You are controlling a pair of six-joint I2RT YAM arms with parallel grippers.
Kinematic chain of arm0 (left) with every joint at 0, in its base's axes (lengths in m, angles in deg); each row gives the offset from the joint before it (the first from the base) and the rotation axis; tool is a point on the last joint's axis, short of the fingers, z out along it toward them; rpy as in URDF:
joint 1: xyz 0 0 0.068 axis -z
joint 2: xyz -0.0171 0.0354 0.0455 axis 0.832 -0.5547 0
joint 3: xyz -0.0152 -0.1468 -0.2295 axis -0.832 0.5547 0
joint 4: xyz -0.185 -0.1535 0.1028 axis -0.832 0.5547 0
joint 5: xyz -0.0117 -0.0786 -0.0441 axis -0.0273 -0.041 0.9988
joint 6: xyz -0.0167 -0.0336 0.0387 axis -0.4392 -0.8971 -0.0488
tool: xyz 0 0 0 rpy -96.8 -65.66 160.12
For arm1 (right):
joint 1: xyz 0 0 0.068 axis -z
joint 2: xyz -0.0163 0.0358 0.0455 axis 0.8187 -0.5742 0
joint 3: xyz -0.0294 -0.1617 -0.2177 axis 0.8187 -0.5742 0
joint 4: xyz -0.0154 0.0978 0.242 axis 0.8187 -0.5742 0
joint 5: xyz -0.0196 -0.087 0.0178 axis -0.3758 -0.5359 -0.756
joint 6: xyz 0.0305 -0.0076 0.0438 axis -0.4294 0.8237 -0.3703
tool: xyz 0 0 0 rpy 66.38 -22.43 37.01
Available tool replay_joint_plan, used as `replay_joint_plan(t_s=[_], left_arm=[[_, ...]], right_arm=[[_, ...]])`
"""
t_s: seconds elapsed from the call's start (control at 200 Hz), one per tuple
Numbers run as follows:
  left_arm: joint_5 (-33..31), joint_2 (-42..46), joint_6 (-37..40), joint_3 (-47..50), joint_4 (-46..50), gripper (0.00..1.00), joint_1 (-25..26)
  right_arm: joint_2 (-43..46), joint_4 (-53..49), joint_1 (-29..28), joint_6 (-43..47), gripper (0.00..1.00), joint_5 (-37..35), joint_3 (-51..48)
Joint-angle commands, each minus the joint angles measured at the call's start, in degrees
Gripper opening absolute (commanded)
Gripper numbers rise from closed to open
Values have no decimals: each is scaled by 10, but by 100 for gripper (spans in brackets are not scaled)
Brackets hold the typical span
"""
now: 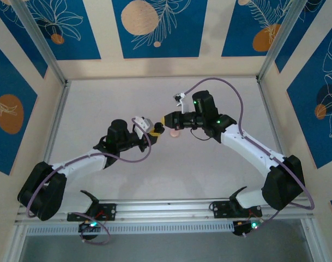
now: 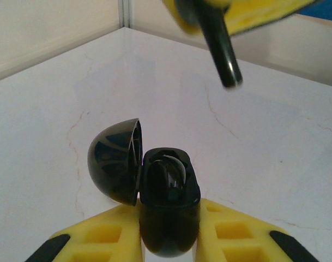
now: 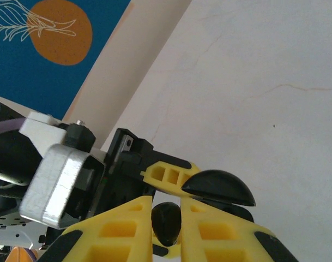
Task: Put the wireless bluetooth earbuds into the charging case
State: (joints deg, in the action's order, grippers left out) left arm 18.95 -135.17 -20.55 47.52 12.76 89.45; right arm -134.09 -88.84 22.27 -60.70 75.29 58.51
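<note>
Insertion: bud is pinched by right gripper near open case clamped by left gripper | next: alignment over case is required.

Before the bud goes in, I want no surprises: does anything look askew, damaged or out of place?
Nothing stands out. The left gripper holds the charging case, lid open; the right gripper holds a black earbud clear of it.

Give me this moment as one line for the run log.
left gripper: shut on black case, lid open | right gripper: shut on black earbud, clear of case | insertion: not yet done
</note>
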Motion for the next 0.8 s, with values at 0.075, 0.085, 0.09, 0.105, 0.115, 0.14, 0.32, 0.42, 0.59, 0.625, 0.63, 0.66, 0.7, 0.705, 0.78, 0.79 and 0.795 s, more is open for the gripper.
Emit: replay_joint_plan(t_s=[0.075,0.085,0.09,0.105,0.115,0.14,0.32,0.42,0.59,0.625,0.63,0.66,0.7,0.705,0.78,0.79,0.795], left_arm=[[17,6,-17,-13,-34,23,6],[17,5,-17,-14,-35,23,6],[18,6,-18,-13,-36,23,6],[18,6,-18,-13,-37,23,7],[19,5,-19,-12,-38,23,6],[21,5,-20,-13,-41,23,6],[37,6,-29,-10,-61,23,6],[44,6,-37,-8,-77,24,6],[45,5,-54,0,-108,24,6],[44,6,-56,1,-110,24,6],[44,6,-57,2,-111,24,7],[44,7,-58,2,-114,24,7],[43,8,-61,4,-118,24,6],[42,8,-62,4,-118,24,6],[41,10,-66,6,-126,24,6],[41,10,-67,6,-127,24,6],[41,10,-68,6,-127,24,6]], right_arm=[[12,9,-4,-1,16,-4,-17],[12,9,-5,-1,16,-5,-17],[12,9,-5,-1,16,-5,-17],[11,10,-5,-1,16,-6,-18],[11,10,-5,-1,16,-6,-19],[10,10,-4,1,16,-8,-19],[8,22,-4,-1,16,-23,-23],[8,32,-3,-4,16,-28,-27],[11,37,-2,-4,16,-34,-33],[11,37,-2,-3,16,-35,-34],[12,37,-3,-3,16,-35,-34],[12,36,-2,-2,16,-35,-35],[14,36,-2,-2,16,-36,-37],[14,36,-2,-1,16,-36,-38],[17,32,-2,2,16,-37,-42],[17,32,-2,2,16,-37,-42],[18,32,-2,2,15,-38,-42]])
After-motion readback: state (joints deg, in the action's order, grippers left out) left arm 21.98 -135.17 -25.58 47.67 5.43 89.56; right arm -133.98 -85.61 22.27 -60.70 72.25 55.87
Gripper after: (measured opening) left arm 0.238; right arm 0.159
